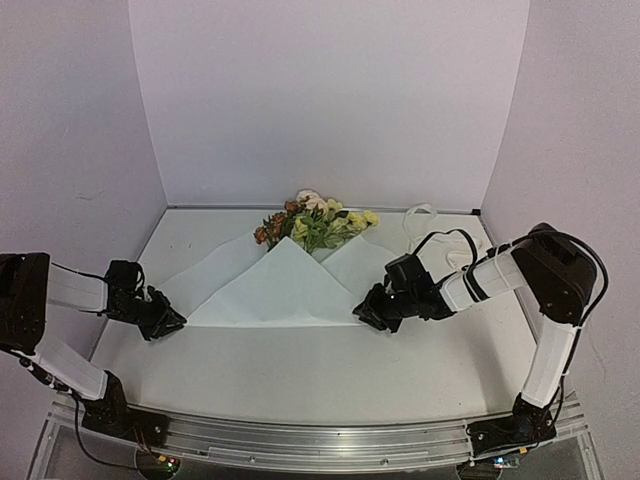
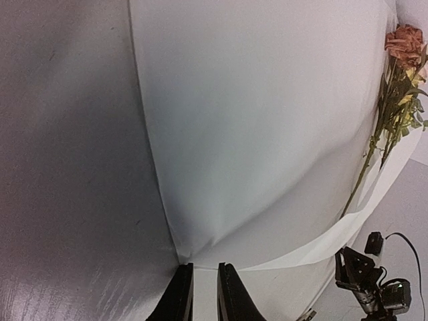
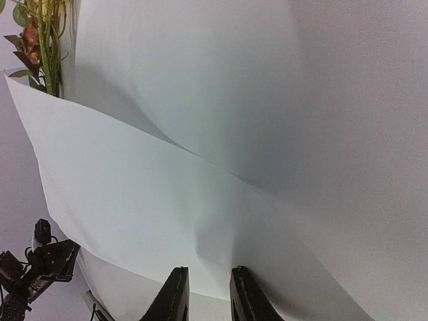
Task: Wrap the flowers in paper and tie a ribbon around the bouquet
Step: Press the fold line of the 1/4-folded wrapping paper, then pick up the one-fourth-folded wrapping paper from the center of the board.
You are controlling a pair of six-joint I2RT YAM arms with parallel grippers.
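Observation:
The white paper [image 1: 280,290] lies folded into a flat triangle on the table, its point toward the flowers [image 1: 315,222], whose blooms and leaves show beyond it at the back. My left gripper [image 1: 172,322] sits low at the triangle's left corner. In the left wrist view its jaws [image 2: 204,266] stand a narrow gap apart, with the paper [image 2: 254,134] corner just at the tips. My right gripper [image 1: 362,314] sits at the right corner. Its fingers [image 3: 209,271] are slightly apart, and the paper [image 3: 167,200] edge reaches a little way between them. The cream ribbon [image 1: 425,222] lies loose at the back right.
White walls close the table in at the back and on both sides. Green stems [image 2: 374,140] run under the folded sheet. The right arm's black cable loops above its wrist, near the ribbon. A metal rail [image 1: 300,440] runs along the near edge.

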